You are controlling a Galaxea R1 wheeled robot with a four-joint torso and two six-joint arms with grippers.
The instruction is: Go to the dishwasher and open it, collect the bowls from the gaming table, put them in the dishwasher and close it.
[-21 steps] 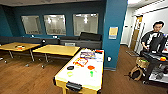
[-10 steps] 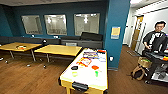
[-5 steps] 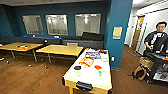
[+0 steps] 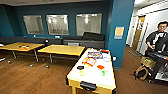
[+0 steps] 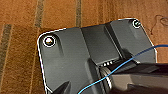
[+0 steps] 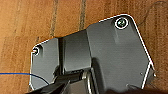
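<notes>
nearest the camera in the head view stands the gaming table [image 4: 75, 75], its glossy white top over yellow sides, a black slot [image 4: 88, 86] at the near end. small coloured things lie scattered on it, too blurred to name. both wrist views look down on wood floor [image 5: 20, 37]; whether either gripper is open or holding anything, i cannot tell. beyond sit two wooden tables [image 4: 62, 49], then a teal wall with windows [image 4: 58, 24]. a person [image 4: 158, 37] stands at right.

floor: brown wood planks [image 5: 22, 37] | over it: robot's dark plate [image 5: 82, 55] | blue cable [image 5: 140, 56] crossing plate
</notes>
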